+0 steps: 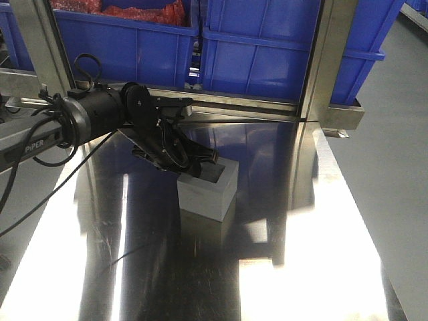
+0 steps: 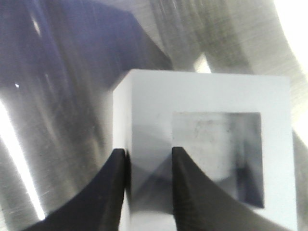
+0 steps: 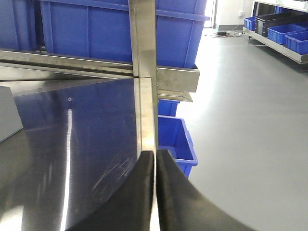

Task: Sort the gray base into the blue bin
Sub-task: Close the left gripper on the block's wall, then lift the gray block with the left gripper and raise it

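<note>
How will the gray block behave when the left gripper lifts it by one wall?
Likely rigid: the gray block shows crisp, straight edges with the left gripper straddling one wall. Probably light for its size, since the square hollow takes up much of it. Held off-centre by one wall, it may tilt or swing; its flat sides should not roll.

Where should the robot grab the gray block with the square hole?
By the thin wall beside the square opening of the gray base, coming from above. The opening faces up, so one finger fits inside it and one outside. The left gripper straddles that wall this way.
</note>
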You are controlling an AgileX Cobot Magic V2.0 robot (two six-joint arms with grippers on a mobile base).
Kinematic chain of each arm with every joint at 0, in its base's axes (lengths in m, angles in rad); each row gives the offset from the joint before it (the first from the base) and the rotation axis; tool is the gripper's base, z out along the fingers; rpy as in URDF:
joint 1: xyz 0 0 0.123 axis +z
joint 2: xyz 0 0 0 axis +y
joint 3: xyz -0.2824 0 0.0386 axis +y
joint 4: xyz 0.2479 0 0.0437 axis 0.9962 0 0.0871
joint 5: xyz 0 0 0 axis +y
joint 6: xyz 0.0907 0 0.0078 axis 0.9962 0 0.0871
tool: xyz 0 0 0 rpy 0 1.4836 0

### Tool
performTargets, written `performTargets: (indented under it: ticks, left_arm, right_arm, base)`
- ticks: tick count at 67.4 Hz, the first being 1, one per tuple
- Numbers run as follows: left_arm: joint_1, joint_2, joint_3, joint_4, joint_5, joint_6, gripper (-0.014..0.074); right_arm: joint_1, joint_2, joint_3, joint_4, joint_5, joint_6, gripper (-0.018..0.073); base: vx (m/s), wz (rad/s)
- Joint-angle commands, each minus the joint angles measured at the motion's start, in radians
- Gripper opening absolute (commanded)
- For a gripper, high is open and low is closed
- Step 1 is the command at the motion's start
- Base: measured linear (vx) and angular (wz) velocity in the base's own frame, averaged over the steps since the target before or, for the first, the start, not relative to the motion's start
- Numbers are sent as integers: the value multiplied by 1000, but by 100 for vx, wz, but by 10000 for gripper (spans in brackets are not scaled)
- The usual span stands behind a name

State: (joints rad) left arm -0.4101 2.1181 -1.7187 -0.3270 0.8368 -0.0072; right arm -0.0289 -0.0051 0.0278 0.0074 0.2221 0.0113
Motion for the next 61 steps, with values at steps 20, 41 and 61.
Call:
performTargets:
  ticks: [20,41,61]
  left_arm:
    - [-5,-109,-19,6,-8,72,-8]
    - [-96,-300,-19,14,-173,153,-8]
    - [-189,-472,-19,66,-295,204,-8]
  right_arm:
    - [-2,18,2,-7,-72,-11,-5]
    - [-2,18,2,-7,-72,-11,-5]
    - [-2,18,2,-7,-72,-11,-5]
  base:
    - [0,0]
    - [0,0]
    - [0,0]
